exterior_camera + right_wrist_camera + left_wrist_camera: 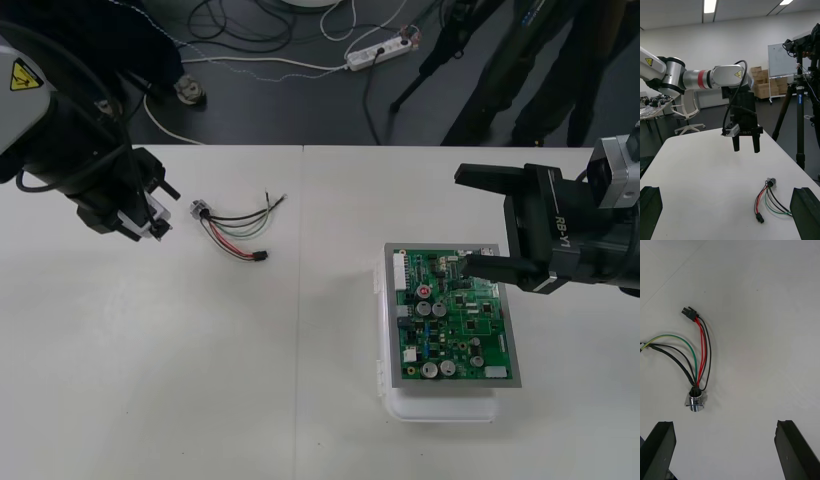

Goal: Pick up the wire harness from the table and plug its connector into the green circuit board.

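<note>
The wire harness (232, 227) lies flat on the table at the left. Its round metal socket (198, 210) points toward my left gripper (163, 207), and its loose wire ends lie farthest from it. My left gripper is open just left of the socket, holding nothing. In the left wrist view the socket (696, 401) sits a little ahead of the open fingers (795, 450), nearer one of them, with the plug (688, 311) beyond. The green circuit board (455, 320) rests on its white base (440, 408) at the right. My right gripper (478, 222) stands open above the board's far right corner.
The right wrist view looks across the table at the harness (767, 198) and the left gripper (746, 144) beyond it. Bare table lies between harness and board. The table's far edge (300, 147) runs just behind the harness.
</note>
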Motion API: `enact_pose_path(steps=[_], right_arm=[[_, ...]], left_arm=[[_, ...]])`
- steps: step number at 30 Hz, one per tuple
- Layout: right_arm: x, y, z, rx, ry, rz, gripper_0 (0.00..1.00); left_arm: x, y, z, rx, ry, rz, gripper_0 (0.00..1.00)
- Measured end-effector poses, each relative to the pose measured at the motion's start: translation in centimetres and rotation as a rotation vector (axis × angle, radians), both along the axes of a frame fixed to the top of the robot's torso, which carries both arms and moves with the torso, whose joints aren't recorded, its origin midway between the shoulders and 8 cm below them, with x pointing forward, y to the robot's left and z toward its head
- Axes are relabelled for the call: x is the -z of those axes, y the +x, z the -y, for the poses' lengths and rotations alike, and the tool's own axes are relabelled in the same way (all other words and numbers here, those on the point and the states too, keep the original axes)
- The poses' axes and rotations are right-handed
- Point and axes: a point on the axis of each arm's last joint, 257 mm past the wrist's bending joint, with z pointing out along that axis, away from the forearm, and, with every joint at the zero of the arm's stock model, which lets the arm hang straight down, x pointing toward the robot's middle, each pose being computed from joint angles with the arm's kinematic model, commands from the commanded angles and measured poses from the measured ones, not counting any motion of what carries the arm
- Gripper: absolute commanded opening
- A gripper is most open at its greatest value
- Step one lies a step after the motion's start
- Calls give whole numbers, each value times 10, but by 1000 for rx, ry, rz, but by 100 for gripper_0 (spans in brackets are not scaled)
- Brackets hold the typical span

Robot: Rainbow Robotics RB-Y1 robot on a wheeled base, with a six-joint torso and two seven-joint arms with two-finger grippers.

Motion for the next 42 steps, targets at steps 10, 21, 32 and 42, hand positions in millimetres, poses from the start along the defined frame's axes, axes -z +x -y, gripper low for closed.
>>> enact_pose_path(steps=[10,21,32,42], right_arm=[[8,9,10,31,-34,120,100],[9,10,13,30,-45,83,100],[10,7,16,18,-51,18,100],[14,-6,11,-42,-59,-7,100]], left_arm=[[24,35,-9,-46,34,78,77],[31,63,-27,-150,23,99,78],[46,85,-13,-143,31,162,78],[61,104,-1,-102,67,234,79]])
